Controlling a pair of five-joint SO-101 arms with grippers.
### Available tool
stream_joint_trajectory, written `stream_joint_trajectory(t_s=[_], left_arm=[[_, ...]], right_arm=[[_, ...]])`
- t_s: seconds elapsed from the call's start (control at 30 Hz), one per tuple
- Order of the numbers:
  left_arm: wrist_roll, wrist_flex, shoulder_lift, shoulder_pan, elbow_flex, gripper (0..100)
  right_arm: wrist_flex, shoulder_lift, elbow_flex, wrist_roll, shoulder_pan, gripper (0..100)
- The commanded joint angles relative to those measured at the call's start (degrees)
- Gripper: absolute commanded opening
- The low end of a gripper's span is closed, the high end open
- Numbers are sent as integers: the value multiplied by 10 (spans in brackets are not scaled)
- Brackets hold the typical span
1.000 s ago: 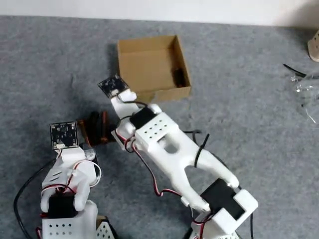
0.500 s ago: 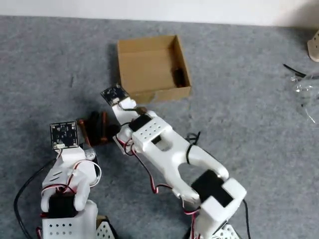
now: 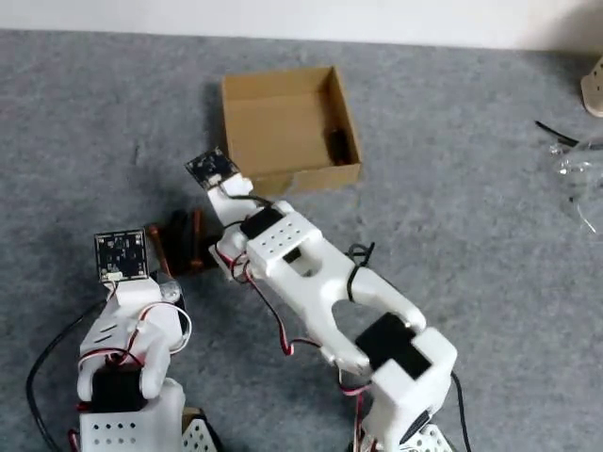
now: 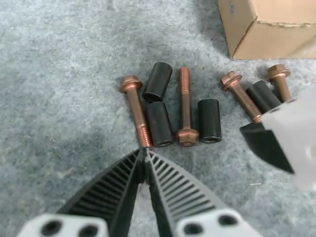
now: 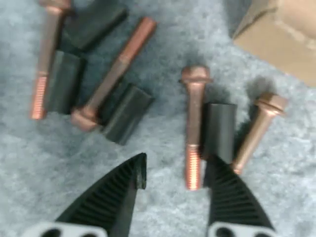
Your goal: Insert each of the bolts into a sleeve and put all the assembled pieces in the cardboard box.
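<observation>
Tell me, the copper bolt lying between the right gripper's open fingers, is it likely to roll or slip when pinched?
The copper bolt looks like solid metal, so probably stiff and heavy for its size. Its round shank may roll, though the flanged head and grey carpet should curb that. The threads likely give the ribbed fingers some bite.

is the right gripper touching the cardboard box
Apart. The right wrist view shows the right gripper open above the bolts, with carpet between its fingertips and the cardboard box.
</observation>
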Motion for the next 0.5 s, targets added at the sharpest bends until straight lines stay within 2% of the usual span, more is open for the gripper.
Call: stream_joint_trajectory(t_s=[0.0, 0.47], left_arm=[[-2, -11, -6, -6, -9, 7], [-2, -11, -6, -6, -9, 7]], right_arm=[[-14, 15, -59, 9, 31, 166], [-16, 74, -101, 16, 58, 166]])
